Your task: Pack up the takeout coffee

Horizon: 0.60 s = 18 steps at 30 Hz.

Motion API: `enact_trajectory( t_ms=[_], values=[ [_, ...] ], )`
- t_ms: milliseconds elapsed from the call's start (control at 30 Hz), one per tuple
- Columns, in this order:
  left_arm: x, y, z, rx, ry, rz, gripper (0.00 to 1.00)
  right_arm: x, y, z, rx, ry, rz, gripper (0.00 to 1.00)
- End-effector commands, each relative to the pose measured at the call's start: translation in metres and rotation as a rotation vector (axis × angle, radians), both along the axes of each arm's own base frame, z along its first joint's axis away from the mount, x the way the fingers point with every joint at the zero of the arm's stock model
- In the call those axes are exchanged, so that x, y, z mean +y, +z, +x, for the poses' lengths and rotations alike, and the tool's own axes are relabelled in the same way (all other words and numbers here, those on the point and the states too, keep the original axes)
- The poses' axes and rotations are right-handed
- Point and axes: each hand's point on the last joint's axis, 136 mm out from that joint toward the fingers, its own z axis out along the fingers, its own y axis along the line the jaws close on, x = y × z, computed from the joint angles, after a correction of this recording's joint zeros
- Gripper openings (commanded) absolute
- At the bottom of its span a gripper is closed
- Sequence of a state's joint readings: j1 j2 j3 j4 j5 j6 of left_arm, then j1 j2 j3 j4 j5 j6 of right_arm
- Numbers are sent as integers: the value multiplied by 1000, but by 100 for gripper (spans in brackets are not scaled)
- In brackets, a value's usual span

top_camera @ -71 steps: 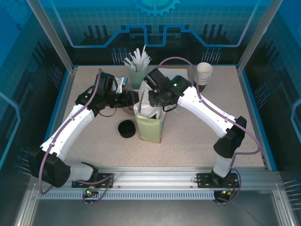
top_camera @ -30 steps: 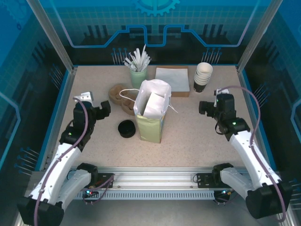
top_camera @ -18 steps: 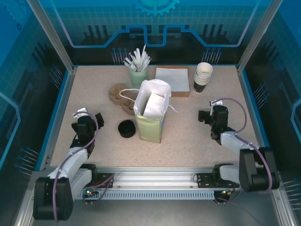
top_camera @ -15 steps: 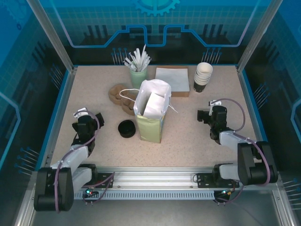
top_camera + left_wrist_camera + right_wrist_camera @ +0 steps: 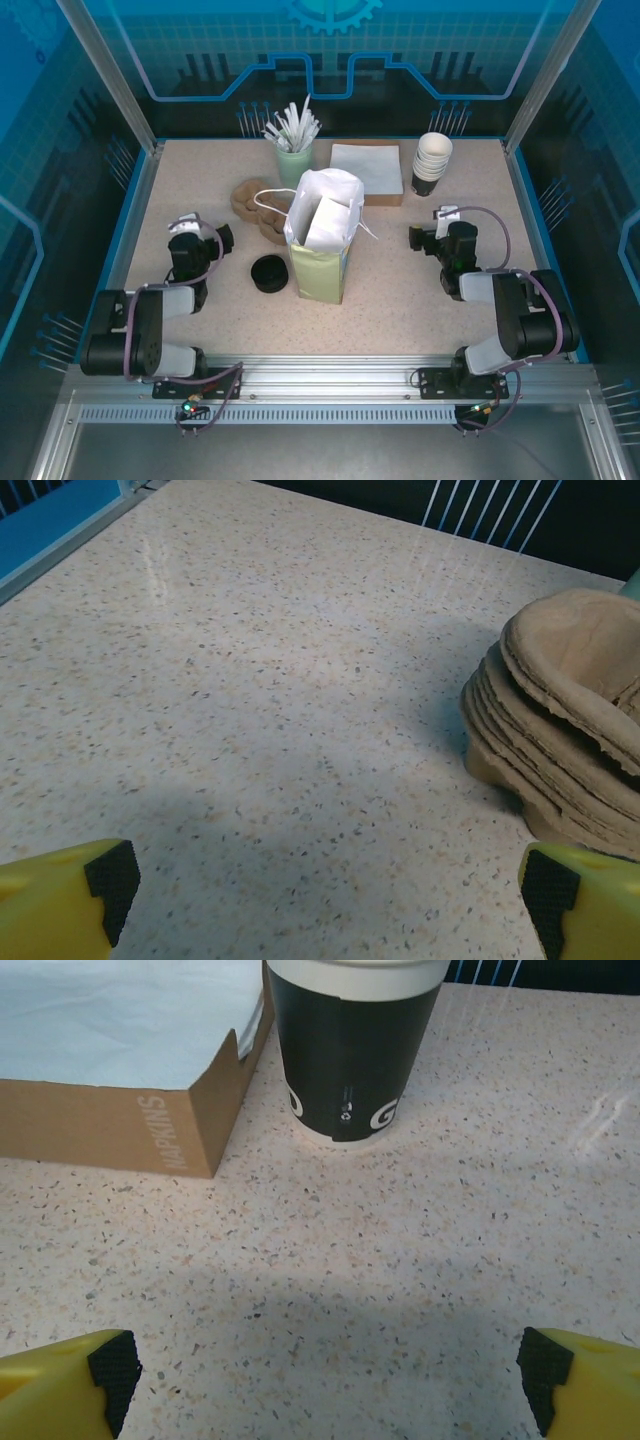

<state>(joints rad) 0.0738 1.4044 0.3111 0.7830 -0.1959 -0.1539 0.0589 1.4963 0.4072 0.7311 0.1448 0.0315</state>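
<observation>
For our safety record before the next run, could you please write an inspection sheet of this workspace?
Surface: speckled table, no spill seen.
Job's things: green paper bag upright, open, white paper inside; deeper contents cannot be told.
Clutter: black lid beside bag; pulp carrier stack; stirrer cup; napkin box; stacked cups.
End effectors: left end effector and right end effector open, holding nothing.
Cables: purple cables run along both arms, touching no item.
Surroundings: blue panels, aluminium frame.
</observation>
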Motion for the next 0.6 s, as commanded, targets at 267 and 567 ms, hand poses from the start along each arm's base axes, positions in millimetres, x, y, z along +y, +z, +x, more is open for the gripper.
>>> enact_trajectory(
  t_ms=[267,567],
  values=[
    [-9,22,14,-78,-56,15,99,7,12,7,-50,31,-9,100],
    [-33,7,30,-62,-137,122,99,7,12,7,-50,30,-10,100]
  ],
)
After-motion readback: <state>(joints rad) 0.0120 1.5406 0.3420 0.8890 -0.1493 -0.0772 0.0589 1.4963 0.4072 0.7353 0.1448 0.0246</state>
